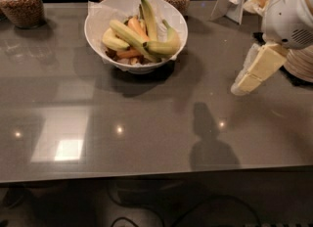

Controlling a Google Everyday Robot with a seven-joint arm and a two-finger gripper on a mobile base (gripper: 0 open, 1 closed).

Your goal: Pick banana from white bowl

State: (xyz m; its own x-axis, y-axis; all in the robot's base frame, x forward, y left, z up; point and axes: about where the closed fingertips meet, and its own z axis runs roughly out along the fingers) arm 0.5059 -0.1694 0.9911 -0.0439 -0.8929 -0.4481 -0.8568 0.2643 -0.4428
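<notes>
Looking at a white bowl (98,13) near the back of a grey table (146,123), paper-lined and piled with fruit. Got the plump greenish banana (164,46) lying along its right side. Spotted the gripper (240,88) way off right, above the table, well apart from the bowl.

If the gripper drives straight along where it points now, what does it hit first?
Probably the grey tabletop: the gripper, at the right, angles down and left, well right of the white bowl and the banana. Depth is unclear from one view.
</notes>
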